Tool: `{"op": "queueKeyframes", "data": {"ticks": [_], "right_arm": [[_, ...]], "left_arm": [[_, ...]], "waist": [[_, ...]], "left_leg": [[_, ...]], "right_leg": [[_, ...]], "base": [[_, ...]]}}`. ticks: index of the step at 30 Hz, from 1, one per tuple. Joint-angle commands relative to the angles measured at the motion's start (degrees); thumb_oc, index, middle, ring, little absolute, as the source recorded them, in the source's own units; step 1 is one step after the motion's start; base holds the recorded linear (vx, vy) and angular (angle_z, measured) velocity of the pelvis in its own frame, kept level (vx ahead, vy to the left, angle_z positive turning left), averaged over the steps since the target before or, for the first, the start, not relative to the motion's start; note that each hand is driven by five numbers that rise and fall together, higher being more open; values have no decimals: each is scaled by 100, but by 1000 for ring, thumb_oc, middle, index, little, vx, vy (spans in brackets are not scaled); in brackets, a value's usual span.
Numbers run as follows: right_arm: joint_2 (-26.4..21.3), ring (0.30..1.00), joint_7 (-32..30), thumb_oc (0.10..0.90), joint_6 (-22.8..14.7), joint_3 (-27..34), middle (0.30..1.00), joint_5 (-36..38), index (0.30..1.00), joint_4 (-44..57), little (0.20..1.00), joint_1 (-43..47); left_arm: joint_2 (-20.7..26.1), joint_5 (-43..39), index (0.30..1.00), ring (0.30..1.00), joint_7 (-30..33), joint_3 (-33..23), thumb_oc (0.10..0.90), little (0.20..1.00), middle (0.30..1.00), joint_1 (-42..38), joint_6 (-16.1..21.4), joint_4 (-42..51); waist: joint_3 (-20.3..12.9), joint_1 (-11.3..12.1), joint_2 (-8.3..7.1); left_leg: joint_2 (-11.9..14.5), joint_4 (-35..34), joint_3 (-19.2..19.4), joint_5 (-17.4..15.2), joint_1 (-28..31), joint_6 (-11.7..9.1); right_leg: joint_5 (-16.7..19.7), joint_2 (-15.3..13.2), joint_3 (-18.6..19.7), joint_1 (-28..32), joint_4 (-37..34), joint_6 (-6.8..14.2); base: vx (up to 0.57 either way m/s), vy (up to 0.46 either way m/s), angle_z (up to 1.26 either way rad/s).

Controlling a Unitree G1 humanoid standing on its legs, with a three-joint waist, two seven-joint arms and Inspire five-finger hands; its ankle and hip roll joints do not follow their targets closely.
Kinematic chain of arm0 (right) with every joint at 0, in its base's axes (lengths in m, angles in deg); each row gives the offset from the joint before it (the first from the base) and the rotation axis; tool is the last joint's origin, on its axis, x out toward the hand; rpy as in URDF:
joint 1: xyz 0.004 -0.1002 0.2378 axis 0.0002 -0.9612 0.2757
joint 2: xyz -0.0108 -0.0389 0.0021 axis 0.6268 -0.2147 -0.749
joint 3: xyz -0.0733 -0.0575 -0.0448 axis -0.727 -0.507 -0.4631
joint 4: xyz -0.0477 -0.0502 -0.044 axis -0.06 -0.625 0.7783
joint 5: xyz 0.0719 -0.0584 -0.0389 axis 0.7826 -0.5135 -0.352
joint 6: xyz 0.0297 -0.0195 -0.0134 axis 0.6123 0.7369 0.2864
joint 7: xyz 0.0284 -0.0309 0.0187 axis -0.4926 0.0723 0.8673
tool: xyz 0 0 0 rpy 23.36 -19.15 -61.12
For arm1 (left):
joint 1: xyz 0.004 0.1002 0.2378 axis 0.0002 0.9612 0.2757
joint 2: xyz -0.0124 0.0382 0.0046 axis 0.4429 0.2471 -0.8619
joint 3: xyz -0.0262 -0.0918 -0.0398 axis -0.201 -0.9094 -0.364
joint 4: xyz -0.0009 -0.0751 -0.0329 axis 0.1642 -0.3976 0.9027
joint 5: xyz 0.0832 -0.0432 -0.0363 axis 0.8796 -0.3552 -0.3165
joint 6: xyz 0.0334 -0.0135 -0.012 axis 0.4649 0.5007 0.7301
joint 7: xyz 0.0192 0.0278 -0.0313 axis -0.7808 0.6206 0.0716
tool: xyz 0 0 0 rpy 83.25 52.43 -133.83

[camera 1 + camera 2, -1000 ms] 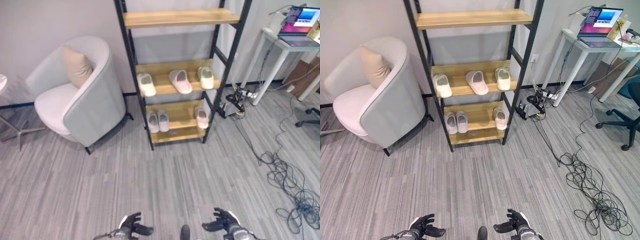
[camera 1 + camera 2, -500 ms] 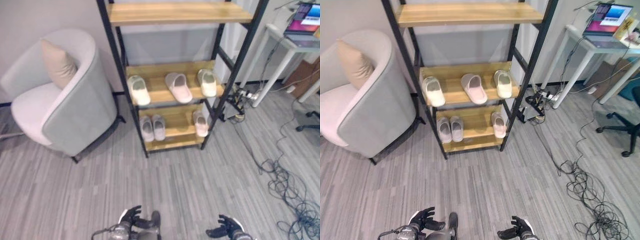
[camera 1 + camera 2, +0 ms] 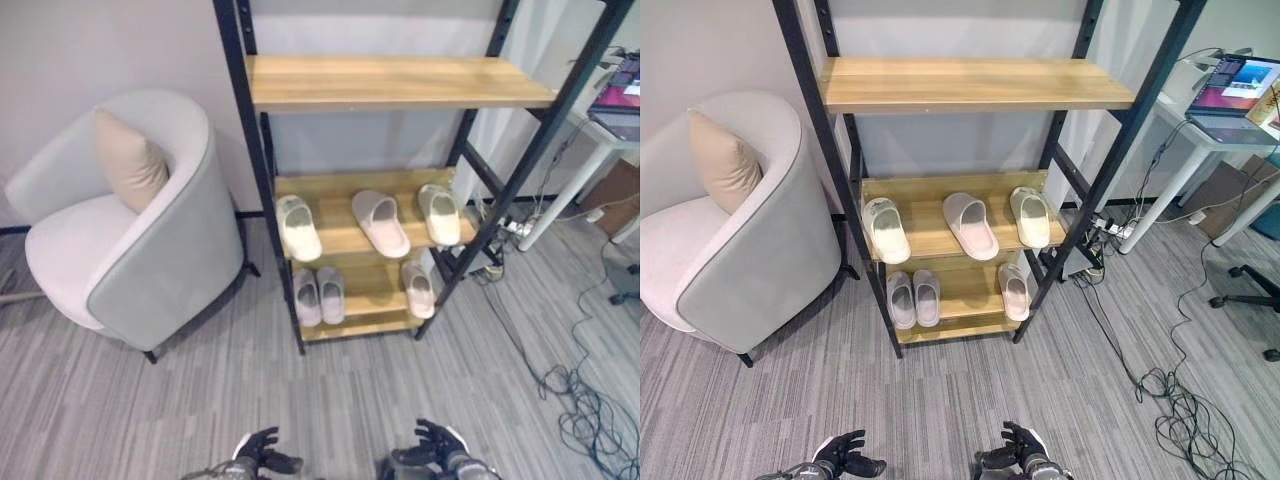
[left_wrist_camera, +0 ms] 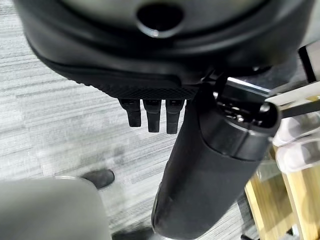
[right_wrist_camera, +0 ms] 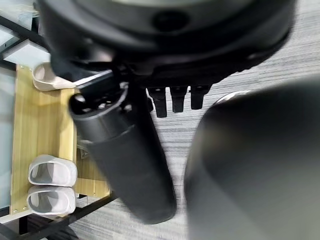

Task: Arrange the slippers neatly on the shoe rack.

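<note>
My left hand (image 3: 262, 461) at 7 o'clock and right hand (image 3: 432, 456) at 5 o'clock hang low over the grey floor (image 3: 200, 400), fingers relaxed, holding nothing. At 12 o'clock stands the shoe rack (image 3: 400, 82). Its bottom shelf carries a pair of slippers (image 3: 318, 295) at left and a single slipper (image 3: 419, 288) at right. The middle shelf carries three slippers (image 3: 380, 222), spaced apart. At 10 o'clock, an armchair (image 3: 150, 260) holds a cushion (image 3: 130, 160).

Shoe rack (image 3: 940, 230) with seemingly 6 slippers (image 3: 970, 224)
</note>
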Motion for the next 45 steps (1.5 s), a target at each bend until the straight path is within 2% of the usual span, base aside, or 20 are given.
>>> {"op": "queueKeyframes", "data": {"ticks": [1, 3, 4, 5, 6, 7, 11, 14, 15, 21, 23, 26, 29, 31, 34, 38, 40, 41, 42, 45], "right_arm": [[-337, 900, -26, 800, -147, 46, 900, -17, 900, 234, 900, 131], [-346, 900, -14, 800, -164, 9, 900, -38, 900, 220, 900, 78], [-398, 900, -24, 800, -186, -11, 900, -19, 900, 218, 900, 46], [-399, 900, -24, 800, -187, -12, 900, -18, 900, 217, 900, 46], [-416, 900, -40, 800, -213, -27, 900, 3, 900, 242, 900, 41], [-489, 900, -102, 800, -246, -45, 900, 127, 900, 369, 900, 78], [-530, 900, -146, 800, -266, -96, 900, 154, 900, 445, 900, 125], [-558, 900, -147, 800, -283, -113, 900, 116, 900, 516, 900, 84], [-575, 900, -143, 800, -282, -106, 900, 103, 900, 590, 900, 55], [-525, 900, -196, 800, -302, -83, 900, 69, 900, 657, 900, 42], [-490, 900, -167, 800, -306, -73, 900, 46, 900, 709, 900, 33], [-434, 900, -130, 800, -278, -85, 900, -5, 900, 696, 900, 0], [-317, 900, -76, 800, -236, -117, 900, -29, 900, 690, 900, 108], [-281, 900, -67, 800, -236, -130, 900, -7, 900, 741, 900, 174], [-291, 900, -64, 800, -235, -124, 900, -8, 900, 811, 900, 149], [-297, 900, -82, 800, -253, -162, 900, -111, 900, 859, 900, 124], [-284, 900, -101, 800, -244, -167, 900, -139, 900, 915, 900, 118], [-277, 900, -96, 800, -247, -206, 900, -186, 900, 909, 900, 118], [-276, 900, -96, 800, -247, -206, 900, -186, 900, 908, 900, 117], [-300, 900, -97, 800, -250, -283, 900, -237, 900, 1059, 900, 61]], "left_arm": [[-46, 49, 900, 900, -41, 16, 800, 900, 900, -16, 193, 52], [-59, 89, 900, 900, -22, -5, 800, 900, 900, 48, 180, -13], [-74, 102, 900, 900, -47, 25, 800, 900, 900, 62, 161, -6], [-75, 102, 900, 900, -47, 25, 800, 900, 900, 63, 161, -6], [-76, 110, 900, 900, -39, 49, 800, 900, 900, 44, 166, 7], [-92, 67, 900, 900, -11, 130, 800, 900, 900, -29, 165, 119], [-111, 12, 900, 900, 21, 183, 800, 900, 900, -108, 173, 213], [-147, 17, 900, 900, 20, 233, 800, 900, 900, -138, 203, 254], [-159, 70, 900, 900, 15, 269, 800, 900, 900, -130, 199, 270], [-194, 157, 900, 900, 19, 299, 800, 900, 900, -82, 189, 223], [-195, 138, 900, 900, -22, 262, 800, 900, 900, -4, 172, 163], [-141, 179, 900, 900, -41, 160, 800, 900, 900, 78, 138, 46], [-41, 107, 900, 900, -68, 15, 800, 900, 900, 123, 116, 5], [27, 146, 900, 900, -74, 12, 800, 900, 900, 77, 108, 3], [66, 174, 900, 900, -70, 16, 800, 900, 900, 80, 115, 12], [71, 136, 900, 900, -61, 58, 800, 900, 900, 80, 147, 45], [57, 135, 900, 900, -48, 66, 800, 900, 900, 86, 148, 57], [46, 127, 900, 900, -47, 62, 800, 900, 900, 87, 152, 68], [46, 127, 900, 900, -47, 63, 800, 900, 900, 88, 152, 69], [26, 200, 900, 900, -24, 118, 800, 900, 900, 60, 159, 105]], "waist": [[134, -38, 2], [47, -55, 8], [13, -41, 20], [12, -48, 24], [21, -44, 7], [100, -22, -65], [161, 16, -132], [151, 55, -159], [137, 70, -153], [171, 118, -65], [151, 135, -31], [108, 163, -55], [179, 199, -22], [235, 165, 1], [216, 163, 3], [82, 283, 57], [7, 325, 6], [-80, 356, -23], [-82, 355, -23], [-108, 301, -42]], "left_leg": [[87, 509, -414, -601, 299, -438], [190, 592, -513, -509, 358, -542], [314, 835, -566, -322, 231, -697], [318, 845, -573, -328, 226, -700], [397, 1074, -543, -163, 86, -790], [585, 1723, -328, 162, -331, -922], [779, 2006, -7, 223, -576, -927], [736, 1514, 270, 37, -685, -866], [657, 1089, 449, -16, -797, -829], [459, 652, 559, 235, -902, -804], [329, 531, 385, 188, -789, -734], [255, 455, 374, 136, -687, -631], [223, 320, 357, 158, -595, -467], [226, 307, 281, 215, -647, -417], [212, 233, 257, 235, -633, -389], [318, 125, 301, 268, -654, -425], [301, 88, 346, 281, -655, -471], [320, 17, 430, 322, -646, -524], [321, 12, 430, 325, -643, -525], [415, -164, 465, 502, -654, -648]], "right_leg": [[417, 76, 68, 570, -342, 175], [433, 183, 99, 690, -346, 58], [359, 304, 19, 864, -458, -57], [360, 306, 11, 870, -464, -60], [330, 333, -41, 966, -532, -114], [250, 362, -157, 1182, -666, -241], [123, 409, -275, 1464, -845, -321], [19, 400, -392, 1654, -958, -302], [-41, 414, -442, 1731, -995, -279], [-124, 497, -449, 1841, -965, -236], [-159, 523, -405, 1836, -876, -231], [-157, 468, -380, 1796, -698, -179], [-108, 306, -387, 1402, 5, 33], [-140, 347, -108, 1199, 339, 182], [-185, 334, 113, 1259, 320, 194], [-111, 6, -109, 1401, 176, 179], [-60, -99, -258, 1606, -205, 191], [-23, -107, -377, 1761, -544, 218], [-18, -105, -378, 1766, -554, 217], [-79, 70, -214, 1832, -749, 159]], "base": [[266, -185, 58], [243, -237, 66], [169, -211, 62], [118, -213, 58], [44, -209, 47], [41, -208, 41], [45, -138, 24], [69, -42, 32], [77, 3, 39], [16, 37, 15], [23, 117, -14], [12, 99, 0], [-28, 114, -14], [-49, 50, -26], [-16, 4, -3], [-11, -72, 7], [5, -117, -7], [14, -109, -9], [-13, -152, -8], [-25, -114, -6]]}}
